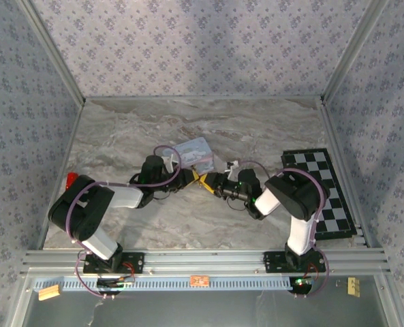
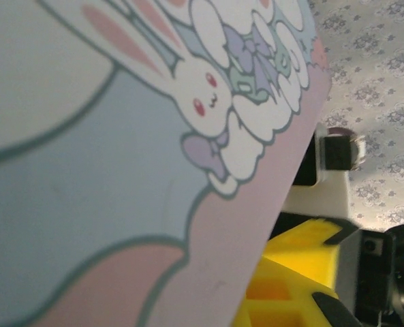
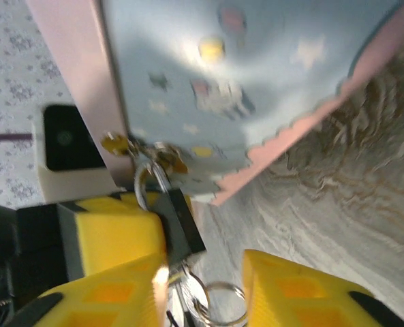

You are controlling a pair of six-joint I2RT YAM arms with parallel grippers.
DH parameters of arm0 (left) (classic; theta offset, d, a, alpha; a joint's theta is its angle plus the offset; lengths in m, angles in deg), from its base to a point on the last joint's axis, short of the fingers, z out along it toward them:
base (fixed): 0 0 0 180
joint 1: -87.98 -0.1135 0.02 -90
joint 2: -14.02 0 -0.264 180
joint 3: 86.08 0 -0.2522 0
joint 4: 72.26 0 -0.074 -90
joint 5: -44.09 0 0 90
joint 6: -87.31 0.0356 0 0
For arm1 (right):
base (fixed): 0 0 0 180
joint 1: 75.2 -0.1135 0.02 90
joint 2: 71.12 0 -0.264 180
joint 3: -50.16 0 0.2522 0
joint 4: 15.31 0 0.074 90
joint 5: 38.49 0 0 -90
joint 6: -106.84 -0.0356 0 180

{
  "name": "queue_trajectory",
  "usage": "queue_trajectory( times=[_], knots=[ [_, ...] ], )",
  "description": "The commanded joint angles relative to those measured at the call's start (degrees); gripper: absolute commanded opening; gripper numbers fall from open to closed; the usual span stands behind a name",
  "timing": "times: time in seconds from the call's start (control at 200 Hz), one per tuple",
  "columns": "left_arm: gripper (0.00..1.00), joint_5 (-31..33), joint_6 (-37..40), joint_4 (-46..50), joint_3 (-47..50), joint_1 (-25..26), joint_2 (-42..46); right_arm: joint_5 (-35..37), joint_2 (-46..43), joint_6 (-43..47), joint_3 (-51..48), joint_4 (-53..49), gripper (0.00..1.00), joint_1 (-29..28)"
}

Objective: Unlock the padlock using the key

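- Our left arm [image 1: 86, 211] reaches forward and inward with a bent elbow, and our left gripper [image 1: 188, 178] is clamped tight.
- Our right arm [image 1: 293, 197] folds inward, and our right gripper [image 3: 202, 252] has its yellow fingers [image 3: 113, 238] parted.
- Our two sets of jaws face each other, nearly tip to tip.

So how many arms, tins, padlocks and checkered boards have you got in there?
Robot arms: 2, the left arm and the right arm
Pale blue cartoon tin: 1
Small black padlock: 1
Black-and-white checkered board: 1
Total: 5
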Motion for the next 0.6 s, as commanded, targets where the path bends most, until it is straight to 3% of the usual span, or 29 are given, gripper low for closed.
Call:
queue_trajectory(
  times=[0.0, 0.2, 0.41, 0.485, 0.595],
  knots=[
    [0.00, -1.04, -0.51, 3.54, -2.12, 0.70, -0.78, 0.52, -2.86, 1.72, -1.80, -1.66, 0.44, 2.51],
    [0.00, 0.58, -1.27, 5.17, -3.85, 0.63, -0.96, -0.44, -10.00, 9.01, -3.99, -12.32, 0.58, 4.75],
    [0.00, 1.44, -2.45, 6.57, -4.69, 0.53, -1.21, 3.72, -24.87, 22.51, -3.54, -33.75, 0.67, 5.31],
    [0.00, 2.02, -3.65, 8.46, -5.24, 0.37, -1.14, 11.31, -33.24, 31.74, -2.91, -44.88, 0.64, 2.64],
    [0.00, 3.04, -4.54, 13.04, -6.50, 0.59, -0.40, 32.79, -45.54, 51.54, -2.90, -56.20, 0.65, -8.48]
  ],
)
